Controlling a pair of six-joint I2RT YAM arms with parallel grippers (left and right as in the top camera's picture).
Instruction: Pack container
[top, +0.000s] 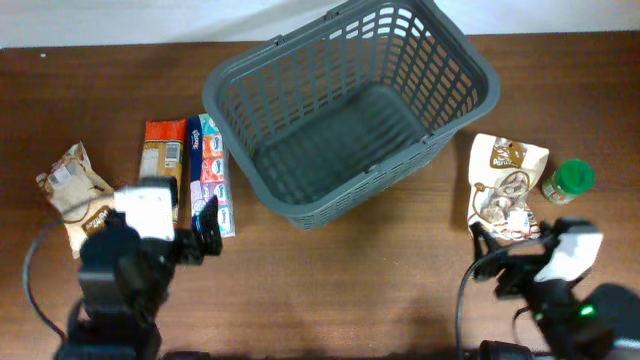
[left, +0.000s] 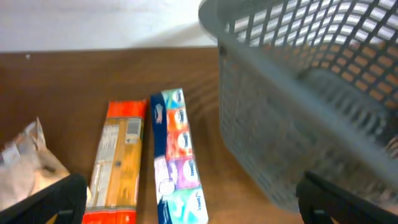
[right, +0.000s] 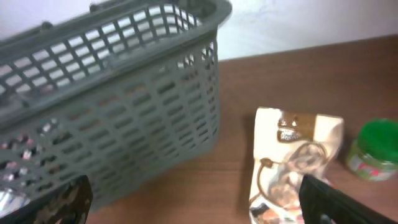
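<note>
Container (top: 300, 80) sits empty overhead, by the middle of the counter's (top: 330, 290) far edge. It looks light and stiff, and would likely slide if nudged, so the rounded rim seems the safest place to steady it. In the left wrist view, the left tool (left: 199, 208) is spread wide and empty, the lattice wall to its right. In the right wrist view, the right tool (right: 196, 202) is likewise released, the wall on its left.
</note>
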